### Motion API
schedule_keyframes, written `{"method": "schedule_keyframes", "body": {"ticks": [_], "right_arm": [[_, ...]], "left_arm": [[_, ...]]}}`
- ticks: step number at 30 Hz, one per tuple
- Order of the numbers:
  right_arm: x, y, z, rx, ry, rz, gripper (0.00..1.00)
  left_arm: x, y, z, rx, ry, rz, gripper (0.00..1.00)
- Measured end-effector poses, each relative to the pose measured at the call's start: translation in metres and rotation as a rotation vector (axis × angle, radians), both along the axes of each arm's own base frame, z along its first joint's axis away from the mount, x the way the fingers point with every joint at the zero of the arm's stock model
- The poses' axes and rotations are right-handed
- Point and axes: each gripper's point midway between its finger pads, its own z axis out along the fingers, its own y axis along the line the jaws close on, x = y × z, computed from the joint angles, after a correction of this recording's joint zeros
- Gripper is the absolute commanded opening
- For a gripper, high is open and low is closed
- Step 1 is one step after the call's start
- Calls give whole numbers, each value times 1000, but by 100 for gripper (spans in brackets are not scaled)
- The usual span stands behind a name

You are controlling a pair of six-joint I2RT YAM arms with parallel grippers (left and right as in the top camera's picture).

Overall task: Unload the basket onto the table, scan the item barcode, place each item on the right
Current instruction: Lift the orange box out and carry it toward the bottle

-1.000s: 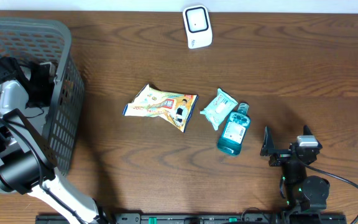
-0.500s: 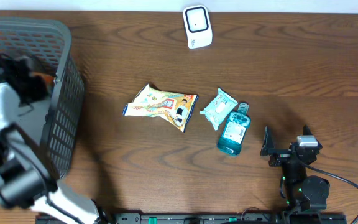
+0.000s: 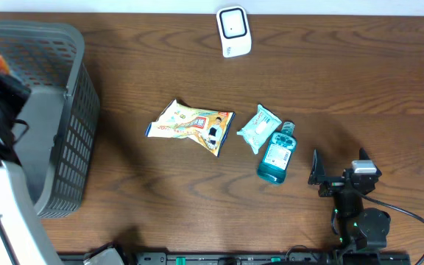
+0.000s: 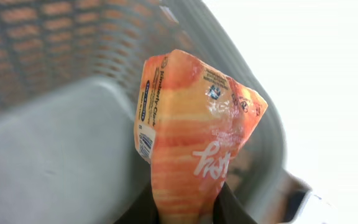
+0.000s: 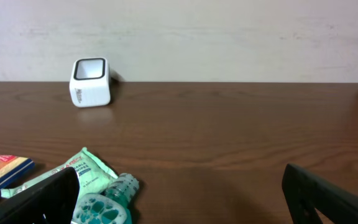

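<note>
Our left tool (image 4: 185, 210) is clamped on the bottom edge of the orange packet (image 4: 191, 137). It holds the packet upright over the grey basket (image 3: 57, 147), well apart from the white scanner (image 3: 234, 31) at the back of the surface (image 3: 344, 88). Gripped low, its printed faces stay uncovered. The striped patch on its left edge may be the barcode, though it is blurred. Our right tool (image 5: 179, 199) rests wide open and empty, out of the scanner's way.

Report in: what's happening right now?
Left tool shut on orange packet, over gray basket. Right tool open, empty. Nothing blocking white scanner.
</note>
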Motion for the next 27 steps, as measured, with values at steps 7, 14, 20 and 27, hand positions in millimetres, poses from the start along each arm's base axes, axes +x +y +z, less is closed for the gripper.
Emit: {"method": "schedule_keyframes", "body": {"ticks": [7, 14, 20, 27], "right_arm": [[0, 0, 0, 0, 0, 0, 99], [0, 0, 0, 0, 0, 0, 99], [0, 0, 0, 0, 0, 0, 99], [0, 0, 0, 0, 0, 0, 99]], "left_arm": [[6, -126, 19, -49, -49, -370, 7], [0, -270, -38, -83, 114, -822, 7], [-13, -341, -126, -86, 387, -941, 7], [-24, -391, -211, -175, 642, -825, 8]]}}
